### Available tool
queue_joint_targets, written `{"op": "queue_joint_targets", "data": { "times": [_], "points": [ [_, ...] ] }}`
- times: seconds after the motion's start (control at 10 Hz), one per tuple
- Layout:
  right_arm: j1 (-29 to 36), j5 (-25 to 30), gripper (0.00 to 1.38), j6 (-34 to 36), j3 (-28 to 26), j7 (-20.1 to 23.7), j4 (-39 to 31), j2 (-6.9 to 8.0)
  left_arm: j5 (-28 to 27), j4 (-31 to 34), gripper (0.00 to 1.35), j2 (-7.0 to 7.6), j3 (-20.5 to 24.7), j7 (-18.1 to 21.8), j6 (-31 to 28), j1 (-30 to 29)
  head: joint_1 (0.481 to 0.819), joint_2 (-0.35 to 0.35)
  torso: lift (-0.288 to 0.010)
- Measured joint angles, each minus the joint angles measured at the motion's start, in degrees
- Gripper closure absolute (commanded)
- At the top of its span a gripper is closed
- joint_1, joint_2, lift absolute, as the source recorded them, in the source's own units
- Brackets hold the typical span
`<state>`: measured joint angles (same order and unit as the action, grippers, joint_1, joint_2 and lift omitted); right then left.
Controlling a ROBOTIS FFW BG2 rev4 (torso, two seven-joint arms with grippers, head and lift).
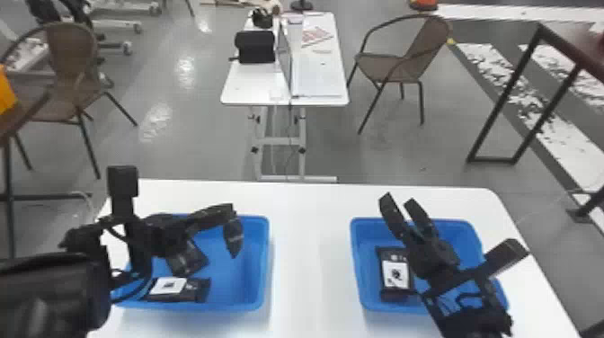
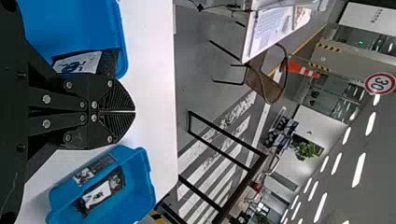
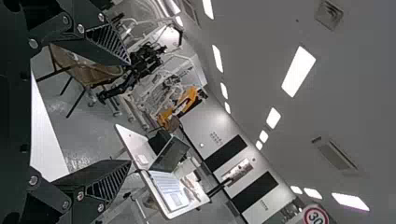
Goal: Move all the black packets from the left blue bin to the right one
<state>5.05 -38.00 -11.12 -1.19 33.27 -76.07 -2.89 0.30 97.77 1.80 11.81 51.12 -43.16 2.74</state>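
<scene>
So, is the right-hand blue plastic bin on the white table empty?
No, it is not empty: in the head view, a white-labelled black packet lies inside the bin.

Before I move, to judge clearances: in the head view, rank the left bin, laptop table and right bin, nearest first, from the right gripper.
From the right gripper:
1. Right bin, just beneath it.
2. Left bin, off to its left.
3. Laptop table, ahead, beyond both bins.
</scene>
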Motion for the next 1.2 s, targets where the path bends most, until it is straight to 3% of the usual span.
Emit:
{"op": "queue_joint_targets", "data": {
  "times": [0.2,0.3,0.6,0.9,1.2],
  "points": [
    [0.0,9.3,0.29,0.6,0.6,0.0,-1.8,-1.65,2.1,-1.2,1.21,0.03,-0.6,0.0,0.5,3.5,0.695,-0.017,0.0],
    [-0.3,10.1,0.29,1.0,1.4,0.0,-1.7,-2.1,4.7,-3.3,1.21,0.39,-2.1,0.0,1.6,5.7,0.695,-0.027,0.0],
    [-1.0,14.0,0.29,1.1,1.8,0.1,-1.6,-2.11,15.8,-10.2,1.21,0.48,-6.5,-1.9,6.4,10.3,0.695,-0.067,0.0],
    [-1.0,18.8,0.29,0.0,2.4,0.3,-1.9,-2.03,20.0,-15.9,1.21,-0.74,-9.9,-3.2,10.2,15.4,0.695,-0.09,0.0],
    [-1.4,31.7,0.28,-1.6,2.6,0.2,-5.3,-1.84,22.2,-18.7,1.21,-1.69,-11.9,-8.7,12.5,19.9,0.687,-0.083,0.0]
  ]
}}
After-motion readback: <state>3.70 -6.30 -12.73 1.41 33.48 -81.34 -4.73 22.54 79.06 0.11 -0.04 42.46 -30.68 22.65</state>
